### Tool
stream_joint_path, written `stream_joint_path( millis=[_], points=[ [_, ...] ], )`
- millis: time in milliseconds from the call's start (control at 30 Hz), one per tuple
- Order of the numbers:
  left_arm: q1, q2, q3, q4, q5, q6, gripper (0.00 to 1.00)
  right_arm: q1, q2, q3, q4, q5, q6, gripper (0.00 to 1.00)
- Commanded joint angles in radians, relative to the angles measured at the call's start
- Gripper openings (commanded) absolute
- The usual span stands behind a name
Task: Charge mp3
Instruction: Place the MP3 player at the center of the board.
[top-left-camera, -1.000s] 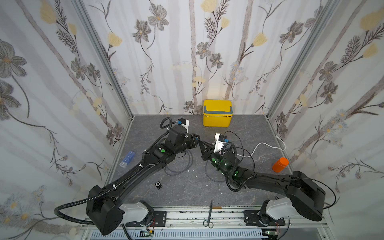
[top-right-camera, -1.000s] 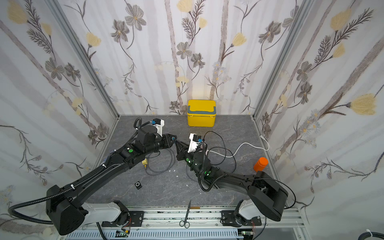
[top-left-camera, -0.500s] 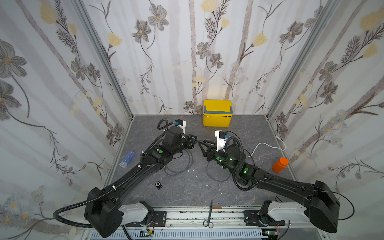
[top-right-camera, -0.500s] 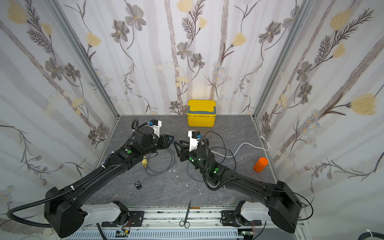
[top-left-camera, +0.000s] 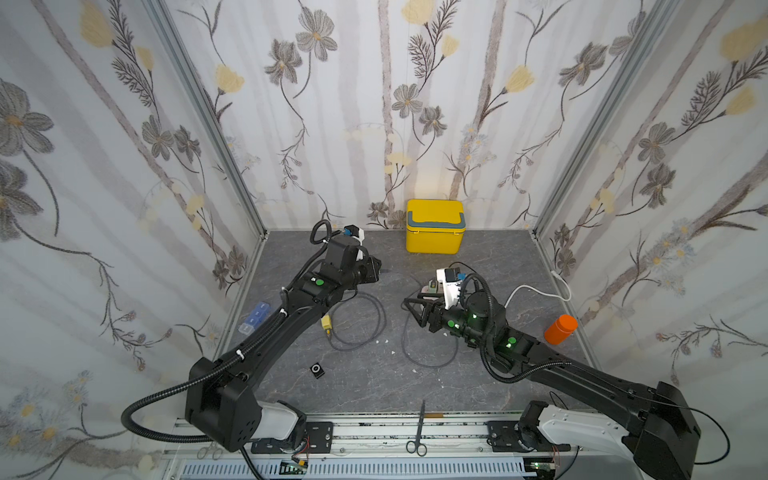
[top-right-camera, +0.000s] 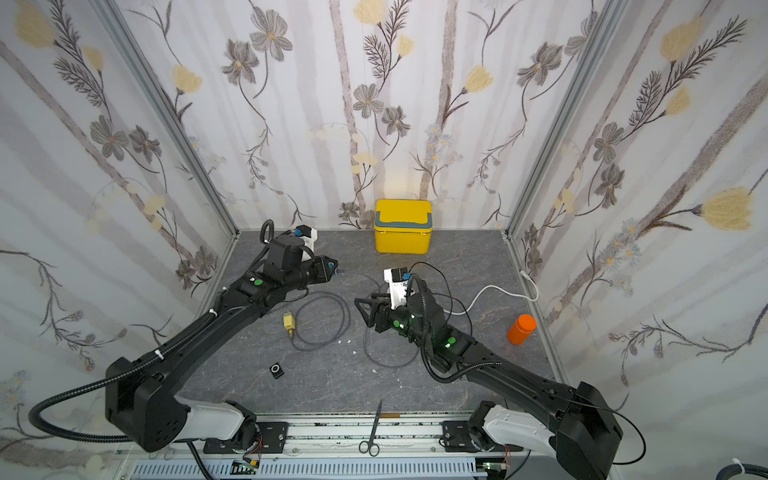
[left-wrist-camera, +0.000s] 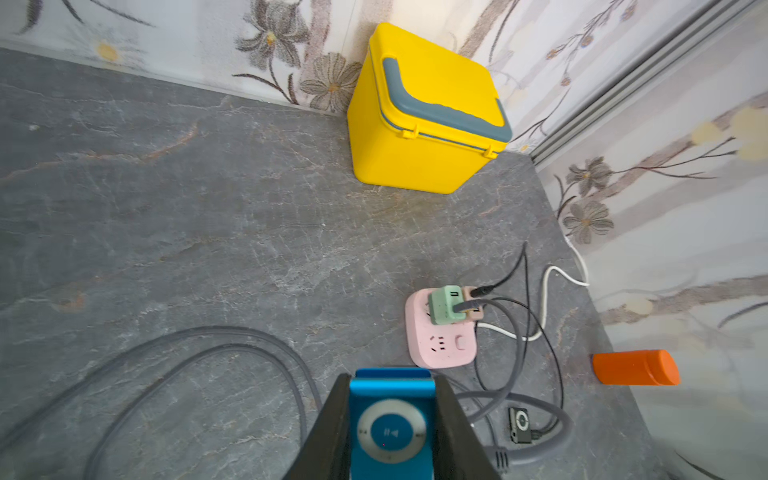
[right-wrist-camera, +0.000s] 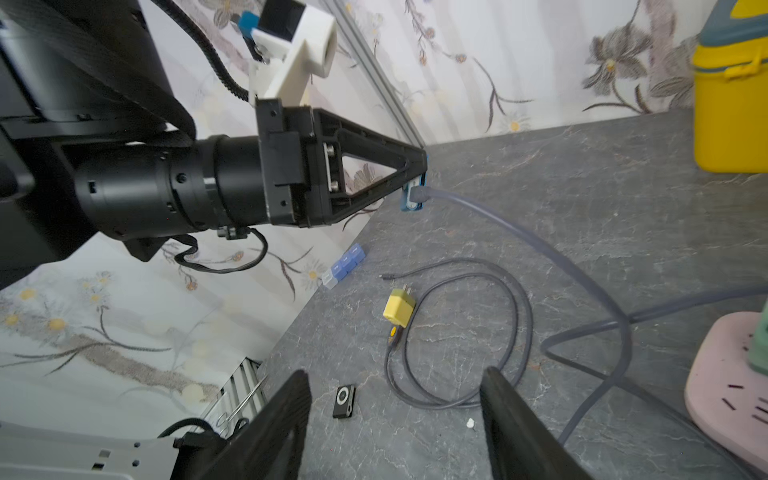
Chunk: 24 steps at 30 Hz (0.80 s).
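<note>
Blue music player (left-wrist-camera: 390, 424): clamped across its sides by the left gripper (left-wrist-camera: 392, 378), held clear of the grey table (left-wrist-camera: 166, 208) toward its back left part, control wheel facing the wrist camera. Grey cable (right-wrist-camera: 540, 253) plugged into the player's edge, sagging down to the table and curving off toward the pink power strip (left-wrist-camera: 440, 345). Green charger (left-wrist-camera: 444, 305) seated in that strip, with cables plugged into it. Right gripper (right-wrist-camera: 395, 372): jaws spread wide, holding nothing, raised over the table apart from the player and near the strip. Elsewhere on the table: small black player (right-wrist-camera: 344, 401) lying loose near the front edge; yellow plug (right-wrist-camera: 399, 307) with its coiled cord just beside it; blue pill box (top-left-camera: 254, 318) at the left wall; yellow box (top-left-camera: 434, 226) against the back wall; orange bottle (top-left-camera: 561, 328) near the right wall.
</note>
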Motion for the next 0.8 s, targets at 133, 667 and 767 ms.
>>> stream_joint_path(
  millis=[133,667,767],
  points=[
    [0.081,0.265,0.270,-0.200,-0.260,0.194,0.07,-0.159,-0.007,0.152,-0.121,-0.055,-0.109,0.65],
    [0.195,0.849,0.689,-0.215,-0.154,0.253,0.09,-0.342,0.131,0.254,-0.129,-0.079,-0.175,0.68],
    [0.210,0.893,0.702,-0.226,-0.153,0.218,0.09,-0.350,0.154,0.257,-0.119,-0.083,-0.175,0.68]
  ],
)
